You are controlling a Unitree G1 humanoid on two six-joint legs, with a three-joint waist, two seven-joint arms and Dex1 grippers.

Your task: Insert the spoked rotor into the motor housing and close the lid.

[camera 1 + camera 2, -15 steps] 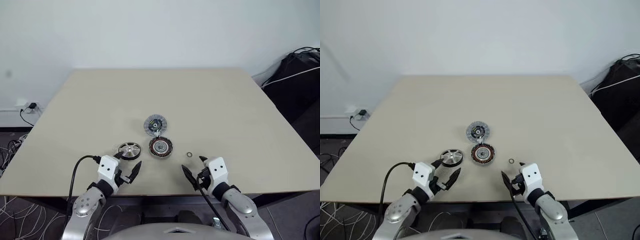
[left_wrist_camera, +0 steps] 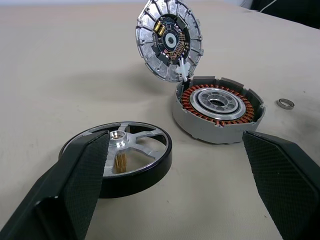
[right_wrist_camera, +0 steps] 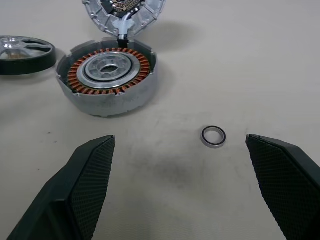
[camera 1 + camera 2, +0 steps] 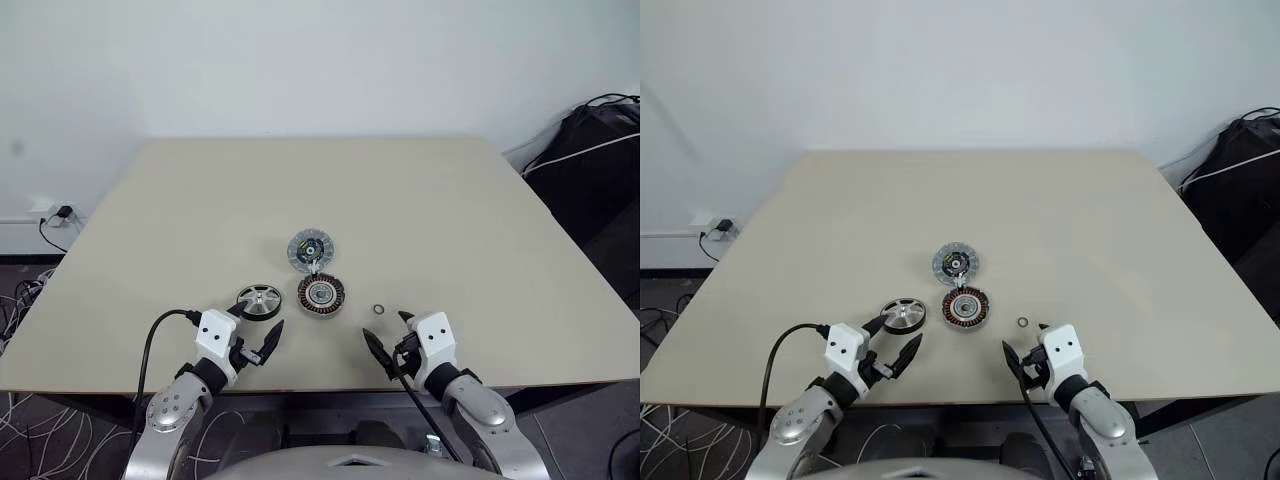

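In the right wrist view we lose the upper part of the lid (image 3: 121,12) and part of the spoked rotor (image 3: 26,52) past the frame's edges. In the head views the small metal ring (image 4: 380,310) is too tiny to detail.

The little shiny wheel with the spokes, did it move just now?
No. The spoked wheel lies on the table in the same spot as before, just left of the copper-coiled motor housing, with the same small gap between them.
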